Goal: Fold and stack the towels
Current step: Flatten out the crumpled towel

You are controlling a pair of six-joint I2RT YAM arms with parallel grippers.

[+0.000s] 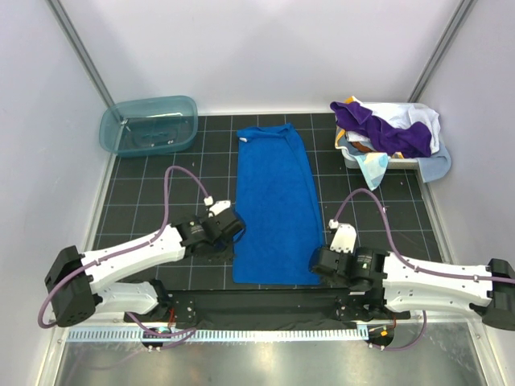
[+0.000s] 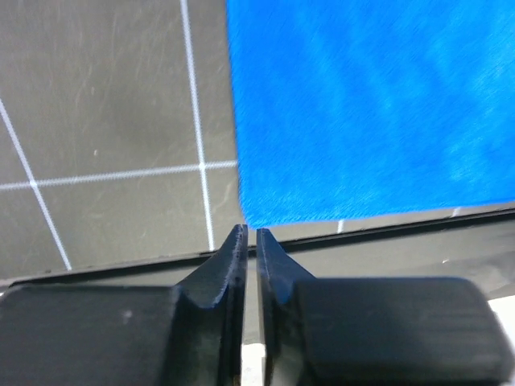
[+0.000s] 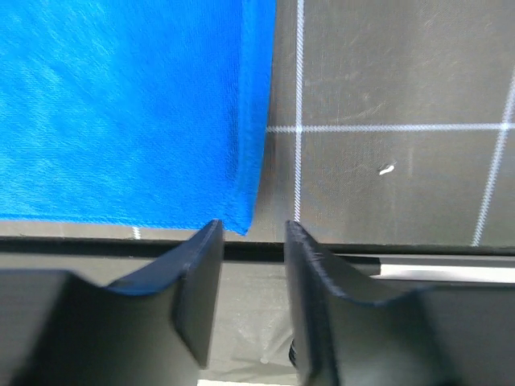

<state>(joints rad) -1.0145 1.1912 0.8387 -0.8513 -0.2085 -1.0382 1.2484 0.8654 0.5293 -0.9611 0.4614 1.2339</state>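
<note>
Royal blue towel [image 1: 273, 205] lies flat mid-frame on the tabletop [image 1: 161, 185], long axis top-to-bottom, its near hem just short of the tabletop's bottom edge. Left gripper [image 2: 249, 235] hangs right at the towel's bottom-left corner. Its fingers [image 2: 229, 265] are pinched to a hairline slit with nothing in them. Right gripper [image 3: 253, 229] is at the bottom-right corner, fingers [image 3: 201, 265] at a moderate gap and empty, corner just off the inner tip.

Step looks like grabbing both near corners for the first fold. Left has to spread before descending. Straddle the hem on each side and pinch cloth only, not the tabletop. Lift level and carry both corners up-frame together so the edges line up.

Remaining towels [image 1: 385, 129] are heaped in the white basket [image 1: 398, 163], upper right.
</note>
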